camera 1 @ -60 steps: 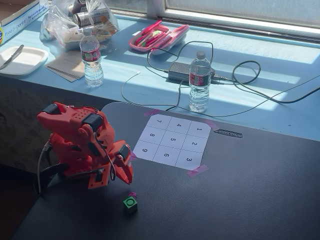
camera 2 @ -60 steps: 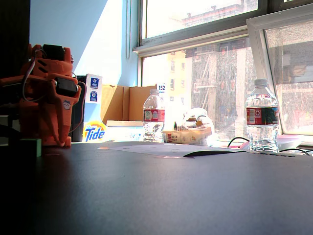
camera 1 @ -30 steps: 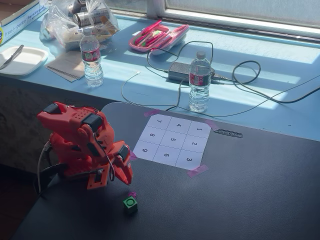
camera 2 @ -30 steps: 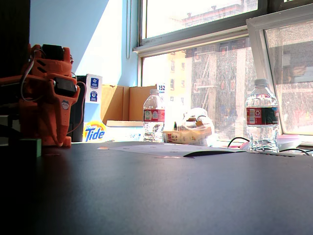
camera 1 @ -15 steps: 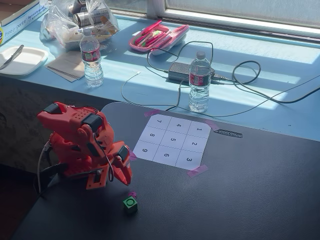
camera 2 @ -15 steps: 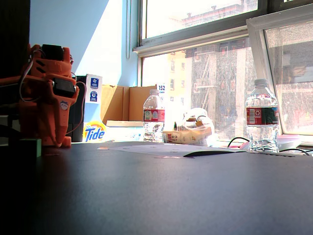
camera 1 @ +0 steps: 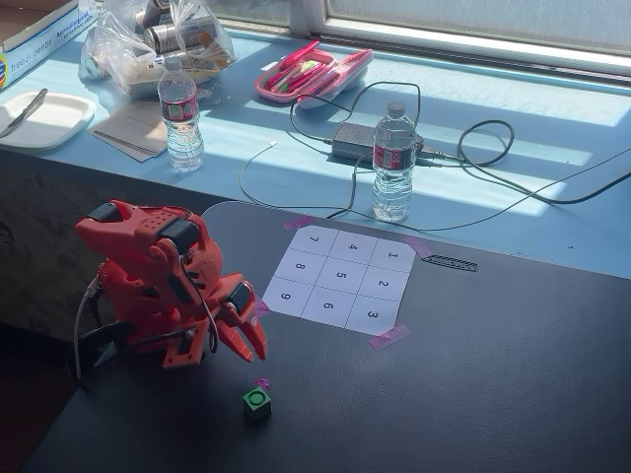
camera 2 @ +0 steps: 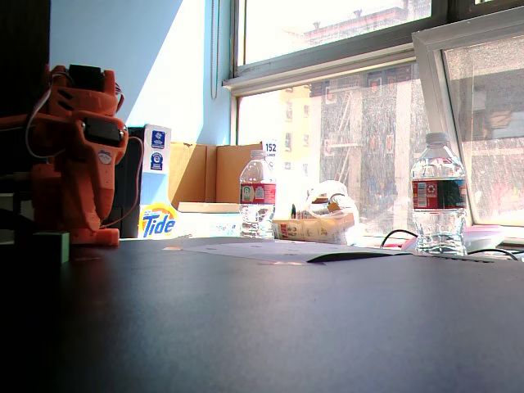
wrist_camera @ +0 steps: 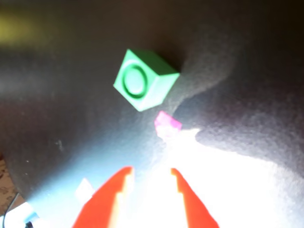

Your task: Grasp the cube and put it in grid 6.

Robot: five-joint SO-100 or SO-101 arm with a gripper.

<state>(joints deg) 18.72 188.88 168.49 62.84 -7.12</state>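
The cube is small and green with a ring on its top face. It sits on the dark table near the front left, next to a scrap of pink tape. The orange arm's gripper points down at the table a short way behind and left of the cube, without touching it. In the wrist view the cube lies ahead of the gripper, whose two red fingers stand apart with nothing between them. Grid 6 is the middle cell of the paper sheet's near row, between 9 and 3.
Two water bottles, a power adapter with cables, a pink case and a bag stand on the blue sill behind the table. The table's left edge runs just beside the arm's base.
The arm's gripper has swung slightly toward the cube, with the fingers now apart. The cube has not moved.
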